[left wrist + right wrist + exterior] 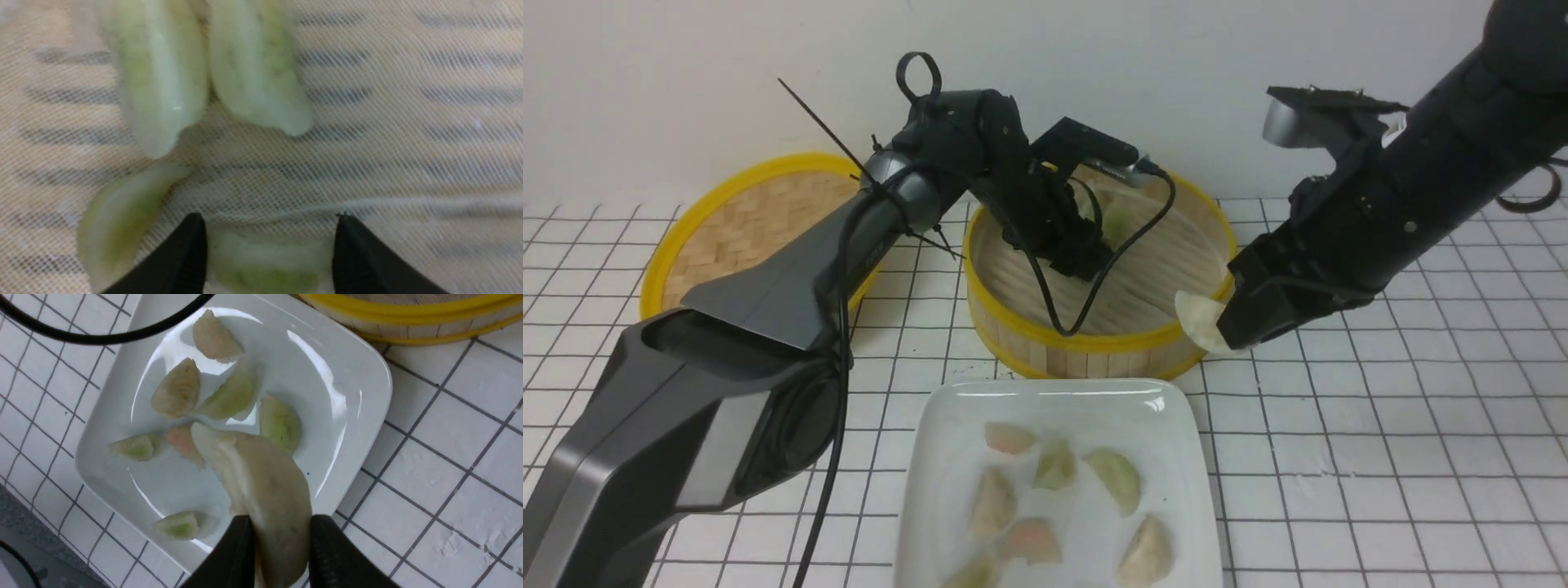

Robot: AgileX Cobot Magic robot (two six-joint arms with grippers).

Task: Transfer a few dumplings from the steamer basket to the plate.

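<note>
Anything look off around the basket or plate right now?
Nothing looks spilled or damaged. The off-white dumpling in the right hand hangs outside the steamer basket, but it is gripped; the plate sits flat.

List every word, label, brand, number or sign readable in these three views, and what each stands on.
None can be read: no lettering shows on the plate, the steamer basket or the woven lid.

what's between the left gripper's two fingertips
A green dumpling lies between the left gripper's fingertips, on the cloth in the basket; the left wrist view shows this.
</note>
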